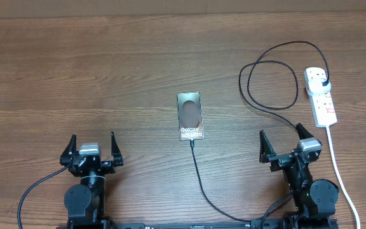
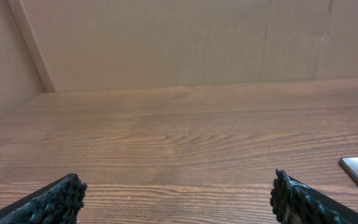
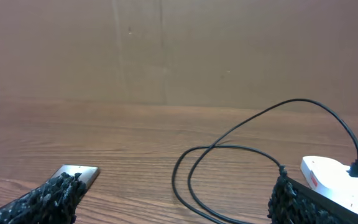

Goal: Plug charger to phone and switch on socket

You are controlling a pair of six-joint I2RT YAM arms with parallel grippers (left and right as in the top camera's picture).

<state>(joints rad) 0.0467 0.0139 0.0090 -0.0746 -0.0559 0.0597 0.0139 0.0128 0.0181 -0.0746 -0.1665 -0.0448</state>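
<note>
- The phone [image 1: 189, 116] is lying flat in the middle of the table [image 1: 75, 63], lettering end toward the arms and well apart from both grippers.
- The charger [image 1: 199, 181] is running from the phone's near edge down toward the robot base, then looping up on the right to the socket [image 1: 323, 105] by the table's right side.
- Its tip is meeting the phone's edge and its plug [image 1: 323, 83] is sitting in the socket, so the plugging-in is looking done. How fully the tip is seated I cannot tell.
- The switch is probably what is left; its position is too small to read.
- The left gripper [image 1: 93, 136] and right gripper [image 1: 280, 131] are sitting near the front edge, jaws spread wide, holding nothing.
- The overhead view is showing most of the cable run. The right wrist view is giving the loop and plug side-on, plus a phone corner. The left wrist view is catching only a phone corner and bare wood.
</note>
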